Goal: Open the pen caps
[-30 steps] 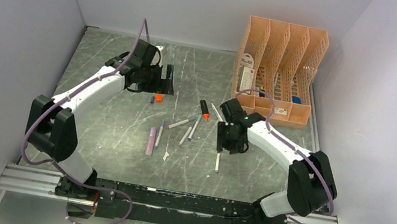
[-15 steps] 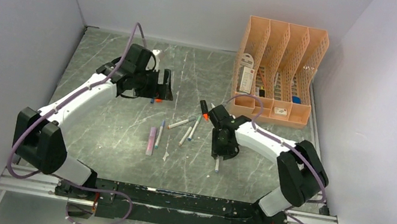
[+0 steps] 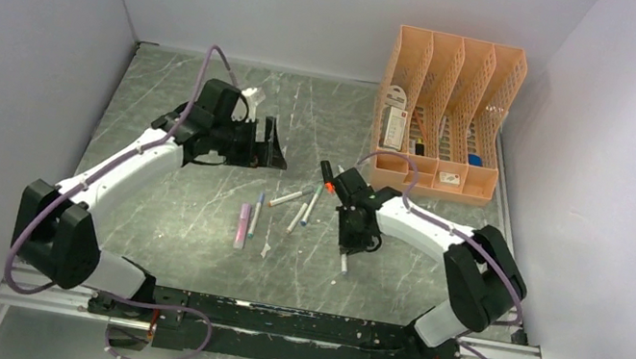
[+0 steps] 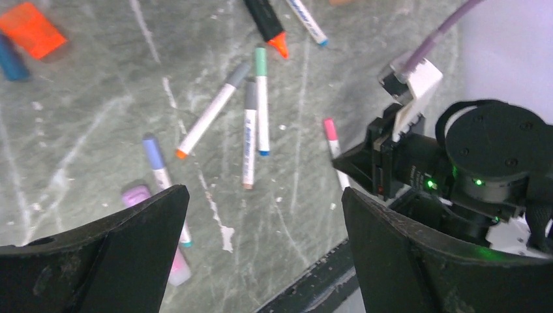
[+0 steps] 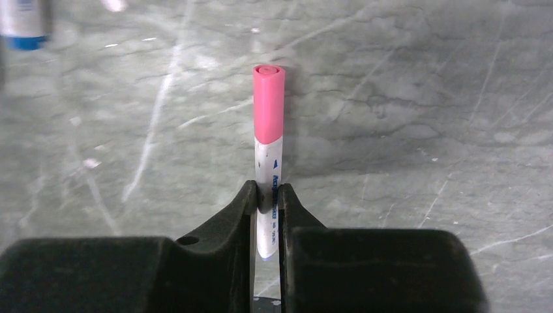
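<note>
The right hand [image 5: 266,195] is clamping a pen [image 5: 268,163] by its white barrel, right of the surface's [image 5: 424,98] centre, leaving the pink cap [image 5: 269,104] exposed for pulling. The left hand [image 4: 261,192] is hovering wide open, apparently ready to take that cap. Other pens [image 4: 251,130] are lying between.

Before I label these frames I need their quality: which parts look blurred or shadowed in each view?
Right wrist: the pink-capped pen is sharp in the right claw, soft shadow on its right; the blue-ended pen at top left is blurred. Left wrist: the loose pens are crisp, the left claw dark. Top external: even light, no hard glare.
</note>
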{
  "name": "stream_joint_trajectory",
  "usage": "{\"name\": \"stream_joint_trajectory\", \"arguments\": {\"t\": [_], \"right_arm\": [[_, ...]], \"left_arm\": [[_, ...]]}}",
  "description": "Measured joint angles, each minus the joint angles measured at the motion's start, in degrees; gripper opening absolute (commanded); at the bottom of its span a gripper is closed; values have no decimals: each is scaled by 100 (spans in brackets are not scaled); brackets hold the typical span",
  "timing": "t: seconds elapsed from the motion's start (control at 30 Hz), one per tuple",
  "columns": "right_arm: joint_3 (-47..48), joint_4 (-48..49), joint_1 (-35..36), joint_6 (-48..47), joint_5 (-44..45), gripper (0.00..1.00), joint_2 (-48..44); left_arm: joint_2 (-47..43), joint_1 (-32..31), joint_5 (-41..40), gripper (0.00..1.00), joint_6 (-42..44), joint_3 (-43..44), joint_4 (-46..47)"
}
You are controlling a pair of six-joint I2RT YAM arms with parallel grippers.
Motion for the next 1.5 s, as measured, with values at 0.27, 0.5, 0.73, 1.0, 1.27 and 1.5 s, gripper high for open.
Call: {"name": "stream_joint_trajectory", "arguments": {"t": [0.27, 0.5, 0.73, 1.0, 1.27, 1.5], "right_arm": [[463, 367, -142, -420, -1257, 3, -1106], [503, 1425, -455, -264, -3001, 3, -1519], [494, 2197, -496, 120, -4035, 3, -1449], [605, 2551, -570, 356, -4459, 2, -1285], [643, 2710, -605, 426, -4601, 1, -1235], [640, 2778, -632, 463, -4701, 1, -1231]], "left_arm": [[-955, -52, 1255, 99, -1082, -1316, 1746], [-1174, -234, 1572, 99, -1845, -1670, 2983], [-1023, -407, 1582, 97, -2015, -1663, 3445], [-914, -522, 1532, 77, -2050, -1663, 3501], [-846, -634, 1484, 50, -2050, -1663, 3641], [-728, -667, 1384, 17, -2046, -1661, 3652]]}}
